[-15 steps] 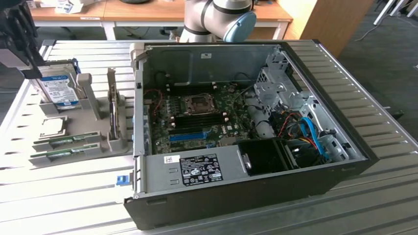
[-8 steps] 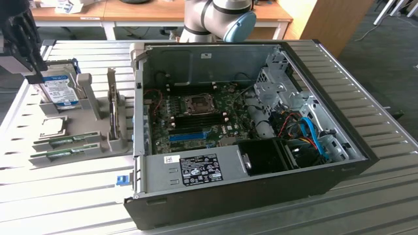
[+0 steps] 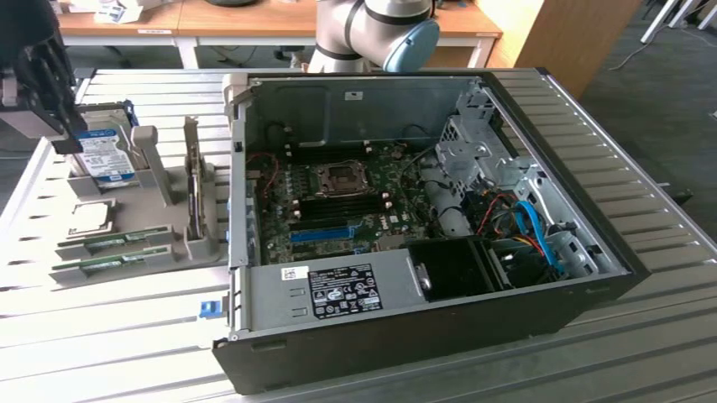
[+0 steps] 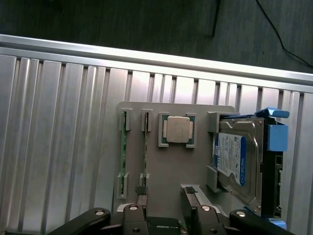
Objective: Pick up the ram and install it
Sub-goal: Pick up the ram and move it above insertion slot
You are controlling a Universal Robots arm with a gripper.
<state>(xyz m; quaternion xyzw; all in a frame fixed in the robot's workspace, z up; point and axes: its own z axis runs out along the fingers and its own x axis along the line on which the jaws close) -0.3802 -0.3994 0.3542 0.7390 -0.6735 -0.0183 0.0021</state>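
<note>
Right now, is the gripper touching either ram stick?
Apart. The exterior view shows the gripper up by the hard drive, clear of both ram sticks.

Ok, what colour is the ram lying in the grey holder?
The ram is green, clearest in the exterior view.

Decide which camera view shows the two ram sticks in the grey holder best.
The exterior view: both ram sticks show their green faces in the grey holder. The wrist view shows the ram sticks edge-on, as thin green strips.
</note>
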